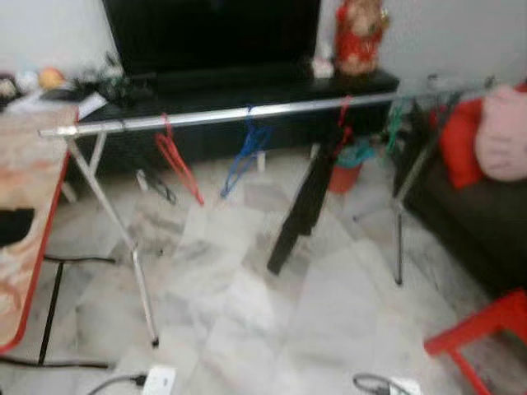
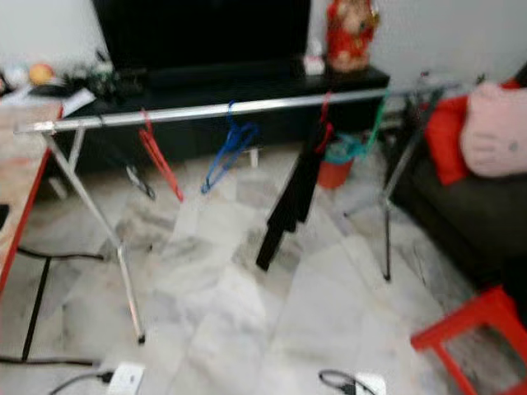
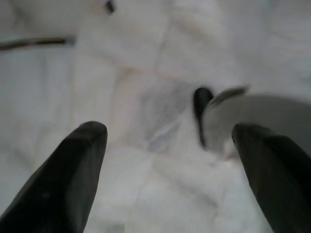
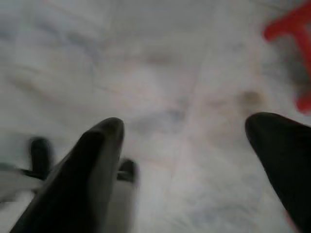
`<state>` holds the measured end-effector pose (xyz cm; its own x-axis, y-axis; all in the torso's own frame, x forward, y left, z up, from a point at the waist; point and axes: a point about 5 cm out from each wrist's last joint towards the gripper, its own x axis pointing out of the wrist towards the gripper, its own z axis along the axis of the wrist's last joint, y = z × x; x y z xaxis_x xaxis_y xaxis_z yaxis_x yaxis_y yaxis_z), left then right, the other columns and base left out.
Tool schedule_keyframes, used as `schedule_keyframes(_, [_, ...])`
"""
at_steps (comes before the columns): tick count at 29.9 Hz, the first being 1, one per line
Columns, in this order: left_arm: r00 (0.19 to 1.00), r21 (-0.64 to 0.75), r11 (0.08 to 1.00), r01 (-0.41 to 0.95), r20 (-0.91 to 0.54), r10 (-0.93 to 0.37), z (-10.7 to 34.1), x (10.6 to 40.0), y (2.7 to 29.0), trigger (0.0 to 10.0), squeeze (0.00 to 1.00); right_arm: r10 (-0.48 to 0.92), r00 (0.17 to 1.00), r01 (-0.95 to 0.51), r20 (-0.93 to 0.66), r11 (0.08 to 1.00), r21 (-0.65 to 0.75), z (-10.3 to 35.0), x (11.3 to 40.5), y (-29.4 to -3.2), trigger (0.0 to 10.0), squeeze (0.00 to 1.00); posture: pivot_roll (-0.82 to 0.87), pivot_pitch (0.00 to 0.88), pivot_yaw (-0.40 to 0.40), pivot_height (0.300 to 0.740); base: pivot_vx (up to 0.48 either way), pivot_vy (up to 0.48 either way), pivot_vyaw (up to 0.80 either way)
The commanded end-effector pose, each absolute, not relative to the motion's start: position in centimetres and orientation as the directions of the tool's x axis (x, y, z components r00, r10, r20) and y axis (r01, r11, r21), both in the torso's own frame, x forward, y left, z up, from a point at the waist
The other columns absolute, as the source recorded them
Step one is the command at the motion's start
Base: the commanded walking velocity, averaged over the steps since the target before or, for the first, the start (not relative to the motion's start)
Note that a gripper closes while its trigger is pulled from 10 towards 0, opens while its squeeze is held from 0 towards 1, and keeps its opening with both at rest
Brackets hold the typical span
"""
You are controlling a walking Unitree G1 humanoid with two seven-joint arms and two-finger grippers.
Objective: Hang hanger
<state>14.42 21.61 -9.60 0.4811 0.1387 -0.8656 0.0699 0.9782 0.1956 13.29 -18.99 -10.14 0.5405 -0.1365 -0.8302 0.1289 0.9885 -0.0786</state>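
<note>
Red hanger, blue hanger — grey-veined white floor

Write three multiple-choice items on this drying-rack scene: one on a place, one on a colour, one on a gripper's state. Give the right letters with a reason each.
1. Where does the long black garment hang?
A. From the silver metal rail of the drying rack
B. Over the red plastic stool
C. On the television

2. What colour is the empty hanger between the red hanger and the black garment?
A. Yellow
B. Blue
C. White

3. How do the fingers of the left gripper stand?
A. Shut on a hanger
B. Shut on a cloth
C. Open, with nothing between them

Answers: 1 A, the garment drops from the rail towards the marble floor. 2 B, a blue hanger hangs mid-rail. 3 C, in the left wrist view the two black fingers stand wide apart over bare floor.
</note>
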Motion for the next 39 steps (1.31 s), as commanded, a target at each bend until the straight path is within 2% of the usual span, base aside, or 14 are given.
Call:
schedule_keyframes(1, [0.480, 0.178, 0.981, 0.075, -0.869, 0.121, -9.70, 14.52, 20.93, 10.0, 0.00, -0.162, 0.528, 0.147, -0.834, 0.984, -0.097, -10.21, 12.59, -19.97, 10.0, 0.00, 0.06, 0.000, -0.024, 0.740, 0.368, 0.000, 0.00])
schedule_keyframes(25, [0.484, 0.182, 0.980, 0.078, -0.866, 0.123, -9.63, 14.62, 21.07, 10.0, 0.00, -0.163, 0.536, 0.151, -0.828, 0.984, -0.096, -10.14, 12.76, -19.98, 10.0, 0.00, 0.06, 0.000, -0.023, 0.740, 0.359, 0.000, 0.00])
schedule_keyframes(39, [0.488, 0.173, 0.983, 0.066, -0.865, 0.120, -9.65, 14.56, 21.02, 10.0, 0.00, -0.162, 0.536, 0.153, -0.828, 0.984, -0.094, -10.15, 12.71, -19.97, 10.0, 0.00, 0.06, 0.000, -0.024, 0.740, 0.000, 0.000, 0.00])
